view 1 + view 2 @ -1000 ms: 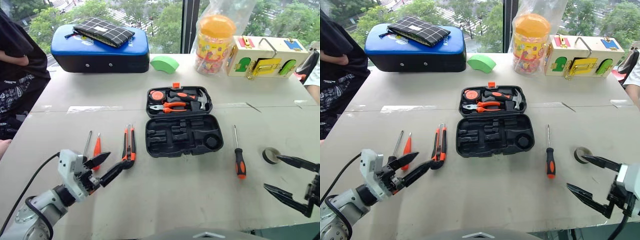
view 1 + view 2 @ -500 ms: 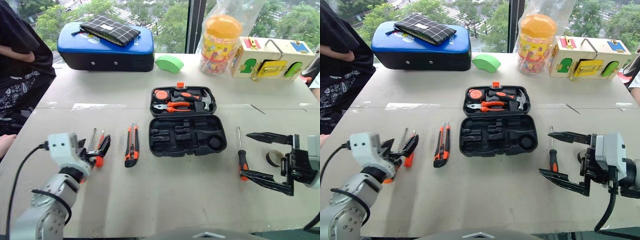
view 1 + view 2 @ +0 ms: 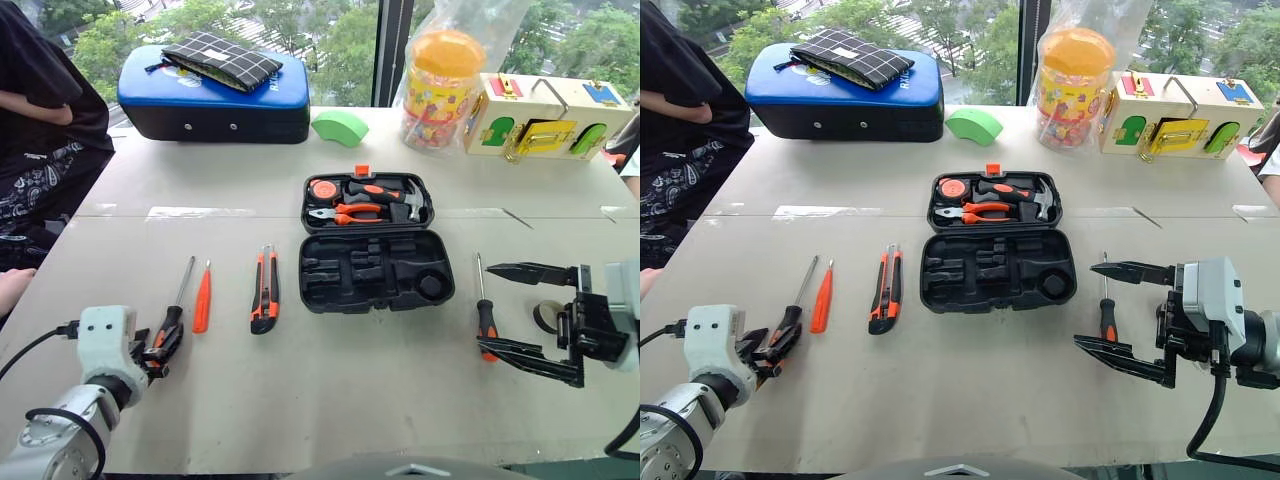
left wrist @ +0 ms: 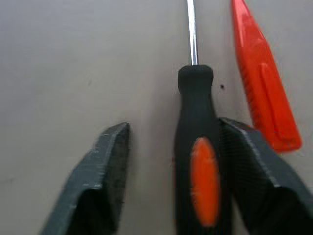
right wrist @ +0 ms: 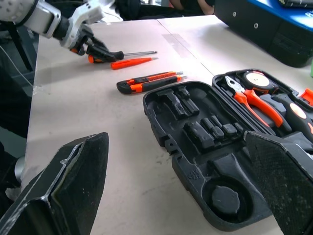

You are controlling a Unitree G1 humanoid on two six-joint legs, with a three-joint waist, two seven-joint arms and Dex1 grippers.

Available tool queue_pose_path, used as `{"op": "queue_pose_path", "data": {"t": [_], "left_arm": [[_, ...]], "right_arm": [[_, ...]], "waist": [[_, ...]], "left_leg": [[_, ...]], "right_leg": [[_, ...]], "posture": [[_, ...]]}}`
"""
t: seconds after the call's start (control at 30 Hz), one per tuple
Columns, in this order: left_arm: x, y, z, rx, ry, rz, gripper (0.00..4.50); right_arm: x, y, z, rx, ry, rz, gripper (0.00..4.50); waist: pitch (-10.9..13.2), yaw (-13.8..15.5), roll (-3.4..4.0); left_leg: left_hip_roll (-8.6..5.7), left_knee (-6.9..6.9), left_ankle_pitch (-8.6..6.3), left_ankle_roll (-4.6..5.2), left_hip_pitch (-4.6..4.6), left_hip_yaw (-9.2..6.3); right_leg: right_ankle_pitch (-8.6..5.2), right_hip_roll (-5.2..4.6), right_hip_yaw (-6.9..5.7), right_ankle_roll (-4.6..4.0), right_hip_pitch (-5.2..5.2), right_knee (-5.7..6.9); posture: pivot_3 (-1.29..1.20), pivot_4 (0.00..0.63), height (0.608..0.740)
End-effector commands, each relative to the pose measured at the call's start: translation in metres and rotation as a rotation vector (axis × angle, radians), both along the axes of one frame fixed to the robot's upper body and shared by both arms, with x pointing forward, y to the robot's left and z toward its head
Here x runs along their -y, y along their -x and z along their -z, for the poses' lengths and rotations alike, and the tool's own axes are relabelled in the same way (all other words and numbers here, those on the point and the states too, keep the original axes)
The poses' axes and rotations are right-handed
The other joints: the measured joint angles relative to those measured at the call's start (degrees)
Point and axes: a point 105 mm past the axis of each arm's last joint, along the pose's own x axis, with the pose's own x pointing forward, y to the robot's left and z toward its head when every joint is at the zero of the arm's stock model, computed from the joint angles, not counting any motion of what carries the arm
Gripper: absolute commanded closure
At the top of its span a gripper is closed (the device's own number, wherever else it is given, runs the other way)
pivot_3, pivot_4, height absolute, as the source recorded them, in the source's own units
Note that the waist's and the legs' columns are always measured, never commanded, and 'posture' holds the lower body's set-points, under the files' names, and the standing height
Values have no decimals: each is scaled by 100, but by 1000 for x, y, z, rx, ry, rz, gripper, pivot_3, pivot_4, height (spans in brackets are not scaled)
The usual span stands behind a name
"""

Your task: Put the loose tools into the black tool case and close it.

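Black rubber with an orange inset is what sits between the fingers of the left gripper point(image 4: 173, 166): this is the handle of the left long-shafted screwdriver point(image 3: 172, 318), which lies flat on the pale table point(image 3: 330, 400) with its long axis running away from the robot, and the gripper comes at it from the handle end, along that same axis. One finger touches the handle and the other stands a little apart, so the jaws are half drawn in and the grip does not look complete yet. Just beside it, to the right, lies the small orange screwdriver point(image 3: 202, 300), parallel and pointing the same way, and further right the utility knife point(image 3: 264, 290), also lengthwise. In the middle stands the black tool case point(image 3: 374, 272), wide open, its shaped slots in the near half still vacant, the pliers point(image 3: 345, 212) and hammer point(image 3: 400, 196) in the far half. Right of the case lies the second long-shafted screwdriver point(image 3: 483, 318), handle toward the robot. The right gripper point(image 3: 528, 312) is nearer to this one; it hangs above the table, turned sideways toward the case, fingers spread wide and holding nothing, with the handle just beside its lower finger.
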Motion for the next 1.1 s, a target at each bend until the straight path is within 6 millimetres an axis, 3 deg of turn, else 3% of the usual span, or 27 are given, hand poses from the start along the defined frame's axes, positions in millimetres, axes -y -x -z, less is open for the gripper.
{"op": "queue_pose_path", "data": {"t": [0.03, 0.07, 0.17, 0.23, 0.3, 0.33, 0.43, 0.53, 0.6, 0.7, 0.83, 1.1], "left_arm": [[4, -1, -3, 37, 9, 25, 3487], [5, -2, -7, 66, 15, 31, 3703], [5, -7, -24, 177, 19, 49, 3685], [16, -20, -53, 305, -12, 157, 3685], [46, -34, -74, 380, -2, 351, 3685], [74, -44, -81, 384, 10, 530, 3685], [129, -63, -89, 347, 20, 913, 3685], [163, -90, -87, 297, -117, 1239, 3685], [174, -113, -84, 271, -195, 1348, 3685], [187, -143, -80, 250, -284, 1442, 3685], [196, -166, -69, 189, -384, 1538, 3685], [187, -185, -42, 17, -467, 1540, 3685]], "right_arm": [[-2, 1, -7, 31, 10, -10, 0], [-2, 1, -7, 31, 9, -10, 0], [-2, 0, -7, 30, 10, -9, 0], [-1, -1, -6, 29, 7, 0, 0], [1, -2, -6, 31, 4, 15, 0], [3, -2, -6, 34, 3, 30, 0], [11, -3, -4, 40, 8, 74, 0], [24, -2, -3, 45, 24, 138, 0], [32, 0, -3, 52, 34, 181, 0], [42, 3, -5, 65, 41, 230, 0], [55, 6, -10, 85, 43, 287, 0], [67, 8, -14, 107, 66, 350, 0]], "waist": [[0, -1, 1], [1, -1, 3], [2, 1, -5], [0, 2, -8], [0, 27, -10], [0, 45, -9], [3, 126, 1], [3, 138, 4], [4, 116, 3], [4, 79, 3], [6, 42, 0], [7, 0, -6]], "left_leg": [[0, 0, 0, 0, 0, 0], [0, 0, 0, 0, 0, 0], [0, 0, 0, 1, -1, 1], [0, 0, 0, 1, -1, 1], [0, 0, 0, 0, -1, 1], [0, 1, 0, 0, -3, 1], [-5, 9, 1, 0, -5, 2], [-7, 11, 0, 3, -4, 28], [-6, 11, -5, 12, 3, 46], [3, 7, 11, 26, 2, 54], [10, 7, 9, 37, -4, 54], [11, 18, -3, 55, -3, 54]], "right_leg": [[0, 0, 0, 0, 0, 0], [0, 0, 0, 0, 0, 0], [0, -1, 0, 0, -1, 0], [0, -1, -2, 0, -1, 0], [0, -1, -5, 0, -2, 0], [0, -2, -8, 0, -2, 1], [1, -9, -13, -1, 0, 2], [3, -28, -19, -1, -1, 1], [4, -34, -20, 2, -1, 2], [10, -26, -24, 13, -5, 1], [24, -20, -28, 37, -6, 1], [27, -28, -27, 43, -7, 2]], "posture": [[0, 150, 740], [0, 150, 740], [0, 150, 740], [0, 150, 740], [0, 150, 740], [0, 150, 740], [0, 150, 740], [0, 150, 740], [0, 150, 740], [0, 150, 740], [0, 150, 740], [0, 150, 740]]}}
